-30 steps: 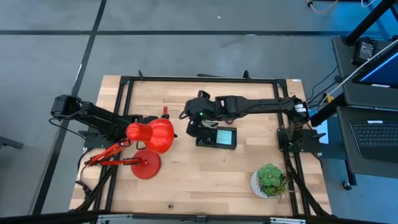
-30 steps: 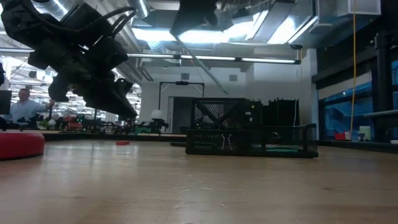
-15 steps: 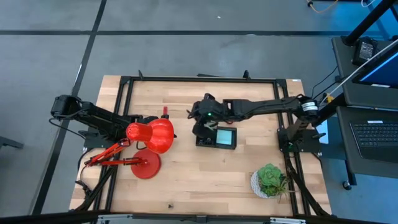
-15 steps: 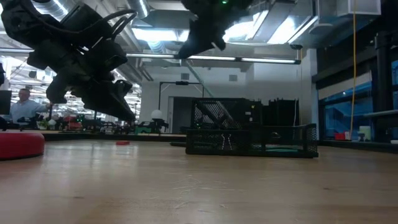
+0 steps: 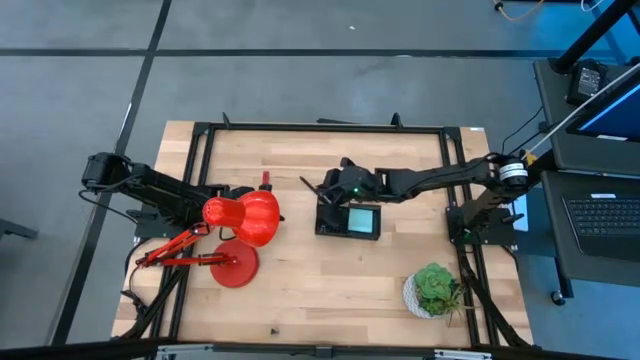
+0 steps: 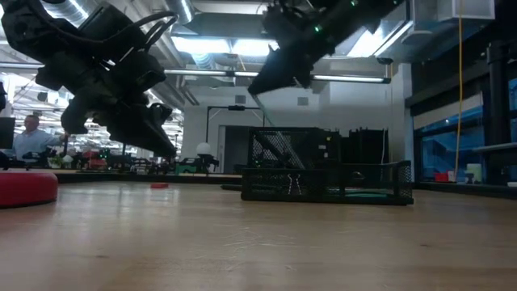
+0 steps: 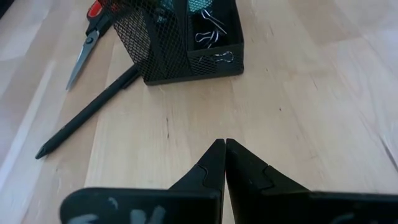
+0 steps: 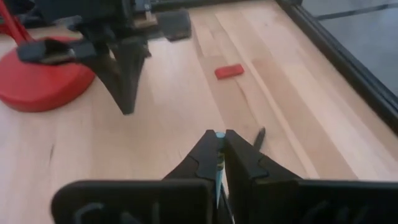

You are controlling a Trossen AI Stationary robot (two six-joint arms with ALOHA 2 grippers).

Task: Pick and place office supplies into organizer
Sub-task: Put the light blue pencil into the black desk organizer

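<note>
Above the organizer (image 5: 348,221), the right gripper (image 8: 219,144) pinches a teal pen (image 8: 218,163); the left gripper (image 7: 224,149) is closed and empty.

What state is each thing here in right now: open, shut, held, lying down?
left gripper: shut, empty, above the table.
right gripper: shut on the teal pen, in the air.
tray: upright, clips inside.
black pen: lying flat beside the tray.
scissors: lying flat, blades closed.
red piece: lying flat.
</note>
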